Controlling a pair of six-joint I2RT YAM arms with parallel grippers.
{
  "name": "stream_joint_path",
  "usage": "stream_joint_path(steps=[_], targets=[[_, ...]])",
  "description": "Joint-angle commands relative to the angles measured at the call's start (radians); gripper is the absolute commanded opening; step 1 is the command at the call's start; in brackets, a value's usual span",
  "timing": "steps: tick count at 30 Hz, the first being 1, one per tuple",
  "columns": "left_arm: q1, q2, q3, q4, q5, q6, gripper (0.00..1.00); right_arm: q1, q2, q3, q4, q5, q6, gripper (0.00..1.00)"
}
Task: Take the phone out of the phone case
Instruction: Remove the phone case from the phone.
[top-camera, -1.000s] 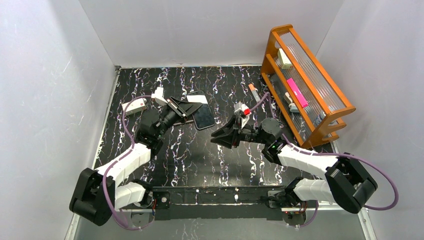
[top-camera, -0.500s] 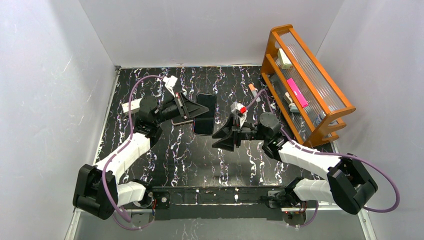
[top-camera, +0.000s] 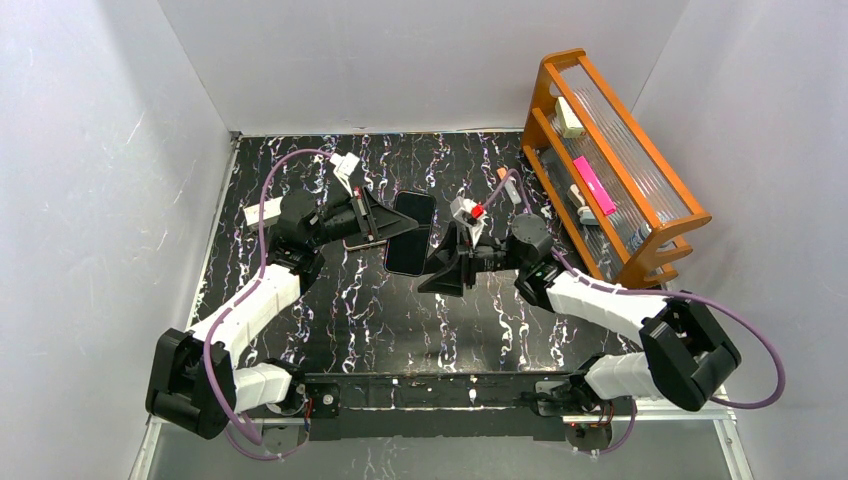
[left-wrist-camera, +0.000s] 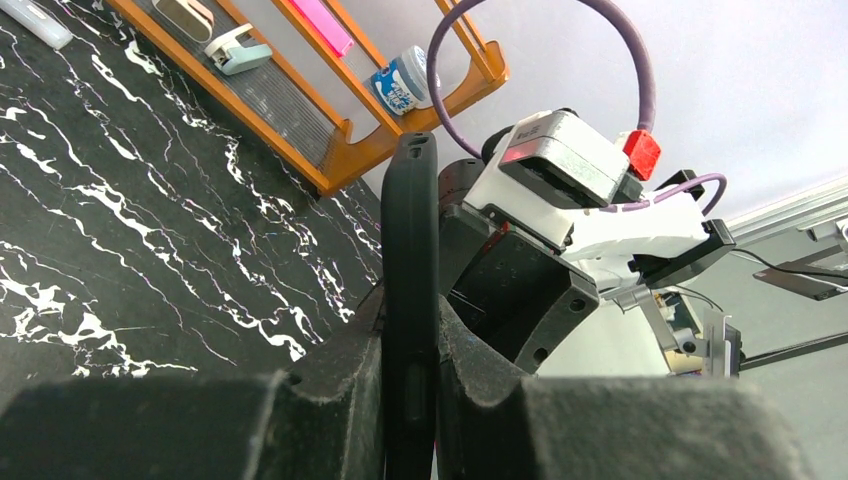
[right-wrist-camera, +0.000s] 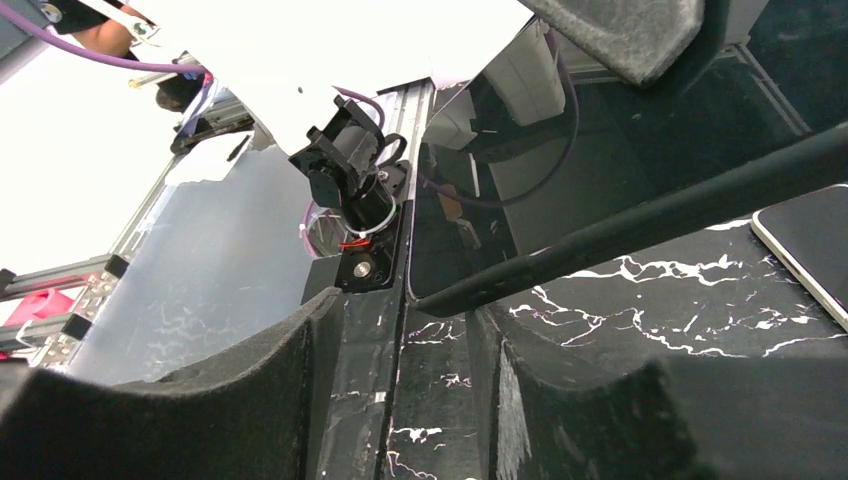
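Phone case stands on edge between the left fingers, which are closed narrow on its two broad faces. The left gripper holds it lifted off the bench, out from the rack toward the middle. That pinch about midway along its length leaves the rest of the case free, which looks deliberate: it offers the open length to the other arm.

The phone appears to be seated inside, its glossy screen mirroring the surroundings and the black rim of the case running round it. The separation is therefore judged not yet done.

The right fingers stand wide apart and hold nothing. The right gripper is on the rack side of the case and points away from the rack at a corner of the case, which lies just ahead of the gap. Whether a pad touches it cannot be told. That wide stance fits a reach for the rim or the phone body while the left side keeps the shell steady. The next move probably calls for a grip on only one of the two parts, or else both come along together.

Farther from the rack than the held case, another flat dark device with a pale rim lies on the bench beneath the left gripper, apart from the case.
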Motion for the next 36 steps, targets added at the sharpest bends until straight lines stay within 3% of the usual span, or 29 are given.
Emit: stream_joint_path(steps=[1,9,24,30,34,36], targets=[[-0.001,-0.025,0.037,0.04,0.015,-0.003,0.0,0.0,0.026,0.055,0.111,-0.045,0.044,0.55],[-0.005,-0.021,0.034,0.04,0.031,-0.002,0.0,-0.001,0.047,0.061,0.124,-0.052,0.048,0.46],[-0.03,-0.047,0.029,0.04,0.037,-0.017,0.0,-0.001,0.081,0.058,0.172,-0.015,0.071,0.43],[-0.031,-0.055,0.035,0.04,0.046,-0.034,0.0,-0.001,0.086,0.056,0.173,-0.049,0.046,0.25],[-0.031,-0.048,0.047,0.04,0.053,-0.062,0.0,-0.001,0.082,0.057,0.143,-0.075,-0.009,0.05],[-0.031,-0.048,0.047,0.04,0.055,-0.074,0.0,-0.001,0.08,0.069,0.104,-0.085,-0.053,0.01]])
